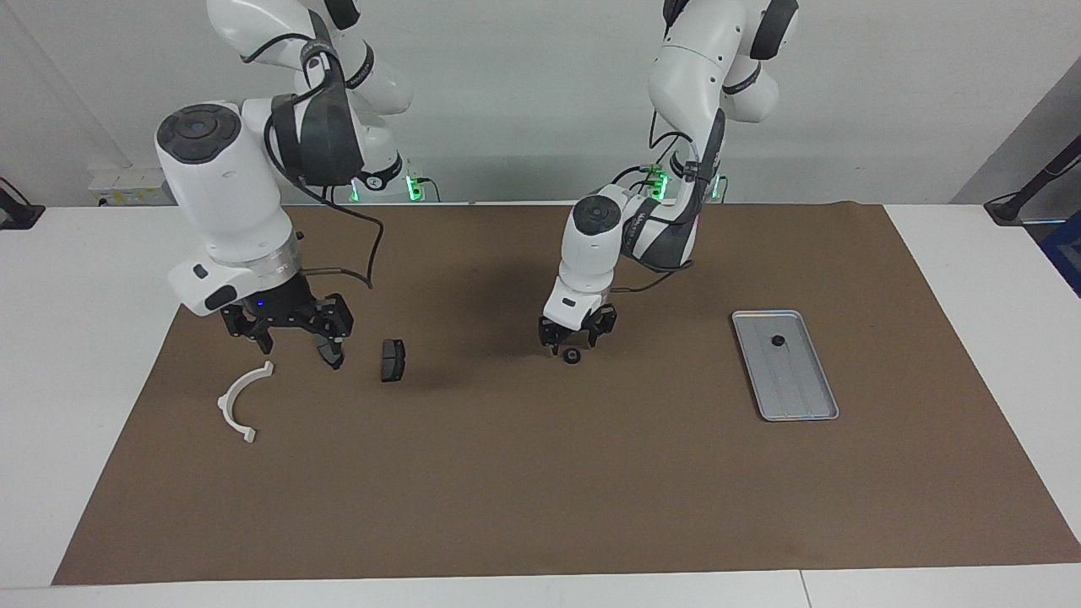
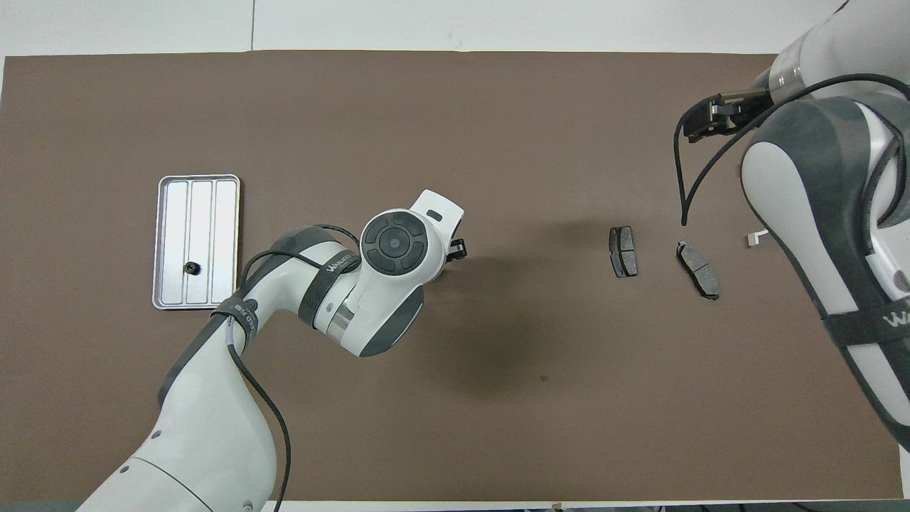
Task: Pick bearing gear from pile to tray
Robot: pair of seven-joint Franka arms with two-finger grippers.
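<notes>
The silver ribbed tray (image 1: 802, 397) (image 2: 213, 213) lies toward the left arm's end of the table, with one small black round piece (image 1: 778, 341) (image 2: 191, 268) in it. Another small black gear (image 1: 572, 356) lies on the mat just under the fingertips of my left gripper (image 1: 577, 336) (image 2: 457, 248), which is open and low over it; the hand hides this gear in the overhead view. At the right arm's end are two dark brake-pad plates (image 2: 623, 251) (image 2: 698, 269) and a white plastic arc (image 1: 239, 401). My right gripper (image 1: 296, 344) (image 2: 704, 119) hangs open and empty over them.
A brown mat (image 1: 540, 490) (image 2: 455, 121) covers most of the white table (image 1: 84, 279). One plate (image 1: 393, 360) shows beside the right gripper in the facing view; the gripper mostly hides the other. Only the arc's tip (image 2: 755, 238) shows in the overhead view.
</notes>
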